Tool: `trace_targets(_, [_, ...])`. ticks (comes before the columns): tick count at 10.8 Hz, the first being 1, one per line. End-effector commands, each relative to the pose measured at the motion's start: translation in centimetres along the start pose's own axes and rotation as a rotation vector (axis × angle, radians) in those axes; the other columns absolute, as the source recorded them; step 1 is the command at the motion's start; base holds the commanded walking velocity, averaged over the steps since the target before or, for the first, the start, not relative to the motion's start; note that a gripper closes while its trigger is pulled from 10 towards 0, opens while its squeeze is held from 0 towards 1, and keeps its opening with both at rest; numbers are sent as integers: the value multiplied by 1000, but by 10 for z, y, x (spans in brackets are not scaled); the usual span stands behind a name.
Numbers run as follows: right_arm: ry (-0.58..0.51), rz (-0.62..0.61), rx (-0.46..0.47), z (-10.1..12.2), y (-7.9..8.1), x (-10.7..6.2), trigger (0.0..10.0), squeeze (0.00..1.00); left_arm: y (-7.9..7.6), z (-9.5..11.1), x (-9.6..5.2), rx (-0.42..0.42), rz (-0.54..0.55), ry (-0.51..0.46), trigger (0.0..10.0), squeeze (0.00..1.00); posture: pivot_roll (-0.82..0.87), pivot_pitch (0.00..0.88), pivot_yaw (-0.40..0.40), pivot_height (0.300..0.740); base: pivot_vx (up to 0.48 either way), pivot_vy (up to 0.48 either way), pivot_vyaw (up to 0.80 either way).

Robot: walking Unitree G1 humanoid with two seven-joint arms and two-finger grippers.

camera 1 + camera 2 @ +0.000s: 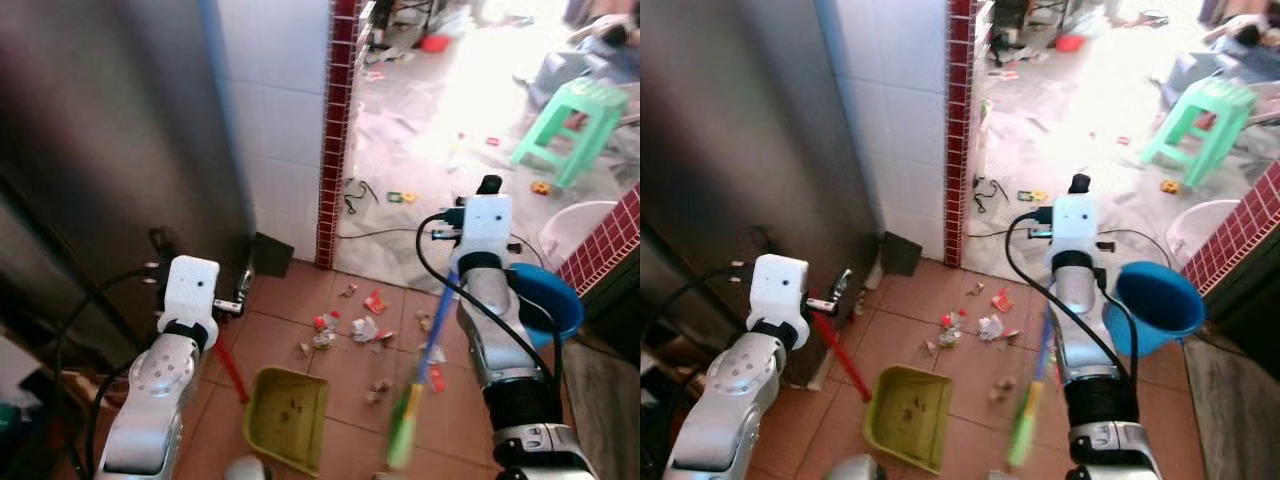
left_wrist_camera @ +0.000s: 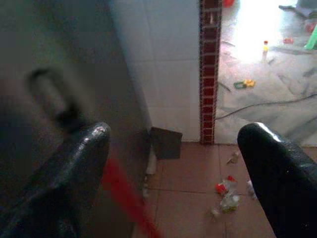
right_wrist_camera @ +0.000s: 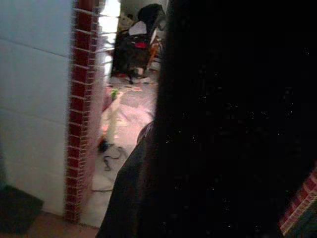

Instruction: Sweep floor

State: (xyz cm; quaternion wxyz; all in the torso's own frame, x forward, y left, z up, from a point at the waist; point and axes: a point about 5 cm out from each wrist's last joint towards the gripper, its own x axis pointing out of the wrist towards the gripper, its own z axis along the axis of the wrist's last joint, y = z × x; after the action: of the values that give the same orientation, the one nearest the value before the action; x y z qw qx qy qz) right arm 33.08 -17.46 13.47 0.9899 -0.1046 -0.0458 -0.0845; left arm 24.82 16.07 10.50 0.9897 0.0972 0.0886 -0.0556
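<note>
A yellow-green dustpan [image 1: 286, 417] rests on the brown tiles in front of me. Its red handle [image 1: 231, 372] slants up to my left gripper [image 1: 238, 300]. In the left wrist view that gripper's fingers [image 2: 89, 148] stand wide apart, and the blurred red handle [image 2: 126, 196] lies against one of them. A blurred blue and green broom stick [image 1: 420, 375] hangs slanted along my right forearm, its upper end at the wrist. My right gripper [image 1: 488, 186] points forward above the doorway floor. Scraps of litter [image 1: 350, 325] lie scattered between the two arms.
A dark metal cabinet [image 1: 110, 130] stands close on the left, beside white wall tiles and a red-tiled pillar [image 1: 335, 150]. A blue bucket [image 1: 548, 300] sits by my right arm. Beyond the doorway are a green stool [image 1: 575, 125], floor cables [image 1: 380, 235] and more litter.
</note>
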Motion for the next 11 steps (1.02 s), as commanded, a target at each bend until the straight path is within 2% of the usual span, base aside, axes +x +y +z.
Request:
trace_targets(1, [-34,8,-12,9,3,2,10000,0,1,5,-1,10,-5,-16,10000,0,7,30,-5,740,0,0,0])
trace_targets(5, [-31,-10,-23,8,1,4,10000,0,-12,13,-2,41,-82,-46,10000,0,9,25,-6,740,0,0,0])
trace_targets(9, [-34,-7,-26,8,0,3,10000,0,3,6,10,52,37,-7,10000,0,-5,29,-3,740,0,0,0])
trace_targets(11, [-43,8,-59,9,-3,1,10000,0,10,5,18,15,128,11,10000,0,-18,34,4,740,0,0,0])
